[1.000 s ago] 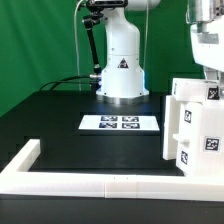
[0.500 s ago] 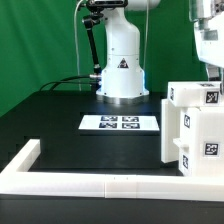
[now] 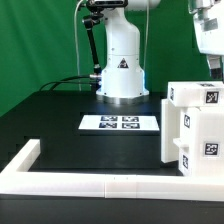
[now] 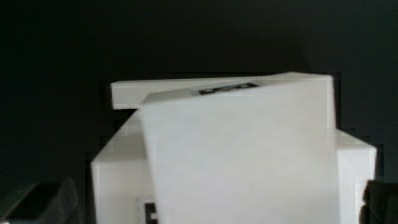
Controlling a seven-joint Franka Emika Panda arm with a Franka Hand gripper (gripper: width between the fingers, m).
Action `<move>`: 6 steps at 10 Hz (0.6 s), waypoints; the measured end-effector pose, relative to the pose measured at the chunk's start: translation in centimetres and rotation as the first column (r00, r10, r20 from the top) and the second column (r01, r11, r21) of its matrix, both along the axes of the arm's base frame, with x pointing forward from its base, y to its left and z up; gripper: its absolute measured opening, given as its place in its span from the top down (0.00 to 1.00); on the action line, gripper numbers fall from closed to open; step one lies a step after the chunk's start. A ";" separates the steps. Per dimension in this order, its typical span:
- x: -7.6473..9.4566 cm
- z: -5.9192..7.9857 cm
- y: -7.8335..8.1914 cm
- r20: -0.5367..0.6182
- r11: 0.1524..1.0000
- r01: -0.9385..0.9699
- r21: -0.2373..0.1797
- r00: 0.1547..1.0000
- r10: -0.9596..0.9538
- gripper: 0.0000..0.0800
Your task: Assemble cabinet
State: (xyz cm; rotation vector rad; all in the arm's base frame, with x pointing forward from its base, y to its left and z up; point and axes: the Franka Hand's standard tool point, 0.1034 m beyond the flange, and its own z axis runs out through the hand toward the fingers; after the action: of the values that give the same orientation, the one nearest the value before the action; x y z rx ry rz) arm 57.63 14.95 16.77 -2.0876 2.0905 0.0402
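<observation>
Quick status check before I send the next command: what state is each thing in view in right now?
cabinet: standing upright on the table at the exterior view's right, tilted top panel seen in the wrist view, resting on the box.
gripper: just above the cabinet's top; jaws mostly out of frame, fully open.
marker board: lying flat on the table, untouched.
border rail: lying along the table's near edge.

— How many cabinets do you count?

— One cabinet (image 3: 195, 130), at the exterior view's right. The wrist view shows it too (image 4: 231, 150), close up.

— Tags on it?

— At least five show in the exterior view; the edge cuts one off.

— And the flat sheets?

— One marker board (image 3: 119, 123), carrying four tags.

— Rails?

— One white border rail (image 3: 70, 180) on the counter (image 3: 50, 115).

— Robot bases?

— One (image 3: 122, 62).
</observation>
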 end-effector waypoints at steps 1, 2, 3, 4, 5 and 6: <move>0.0 0.0 0.1 0.000 1.000 -0.003 0.000 1.000 0.003 0.00; 0.0 0.0 0.0 0.007 0.998 -0.070 -0.011 0.998 0.070 0.00; 0.2 0.3 0.0 0.028 0.965 -0.259 -0.041 0.965 0.260 0.00; 0.3 0.4 0.0 0.045 0.923 -0.380 -0.061 0.923 0.383 0.00; 0.5 0.5 -0.1 0.060 0.847 -0.525 -0.090 0.846 0.531 0.00; 0.6 0.6 -0.3 0.069 0.755 -0.645 -0.118 0.753 0.654 0.00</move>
State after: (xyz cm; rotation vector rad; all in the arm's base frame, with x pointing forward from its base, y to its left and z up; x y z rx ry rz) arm 58.22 14.60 17.34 -2.6985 1.2203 -0.0683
